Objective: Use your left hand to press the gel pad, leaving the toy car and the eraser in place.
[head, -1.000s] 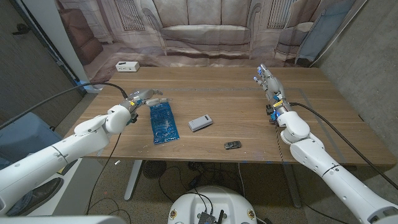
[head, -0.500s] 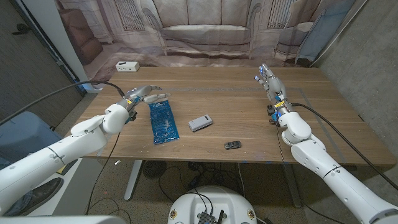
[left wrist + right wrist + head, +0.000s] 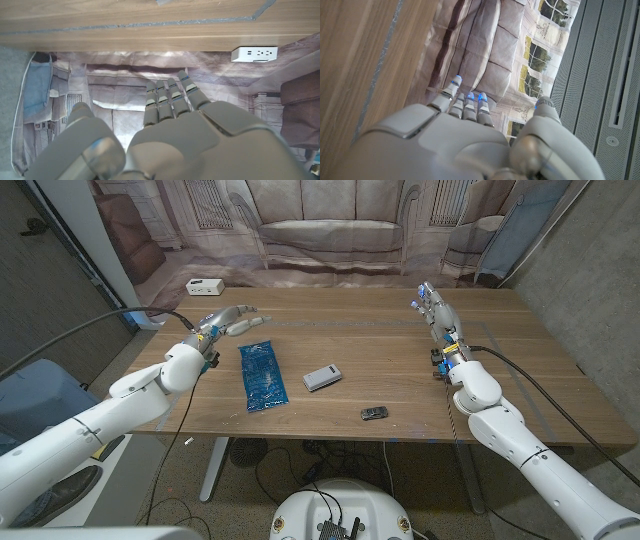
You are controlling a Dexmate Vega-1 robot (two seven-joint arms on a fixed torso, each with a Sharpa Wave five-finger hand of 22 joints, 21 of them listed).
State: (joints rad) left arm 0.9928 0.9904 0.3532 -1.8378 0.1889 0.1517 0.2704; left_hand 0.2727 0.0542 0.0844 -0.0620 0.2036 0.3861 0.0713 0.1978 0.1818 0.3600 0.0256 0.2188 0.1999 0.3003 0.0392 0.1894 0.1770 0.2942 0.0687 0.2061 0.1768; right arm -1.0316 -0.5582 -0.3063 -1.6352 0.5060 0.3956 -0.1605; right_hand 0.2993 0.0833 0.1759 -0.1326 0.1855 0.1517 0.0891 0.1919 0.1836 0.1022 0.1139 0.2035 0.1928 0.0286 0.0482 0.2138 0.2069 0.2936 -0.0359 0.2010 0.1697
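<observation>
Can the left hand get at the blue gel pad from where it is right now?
Probably yes. The left hand is open, just off the gel pad's far left corner, with bare table between them; the eraser and toy car lie on the pad's other side.

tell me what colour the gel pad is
The gel pad is blue, with a faint darker pattern on its surface; the head view shows it best.

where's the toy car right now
In the head view the toy car sits near the table's front edge, right of centre, just front-right of the eraser.
</observation>
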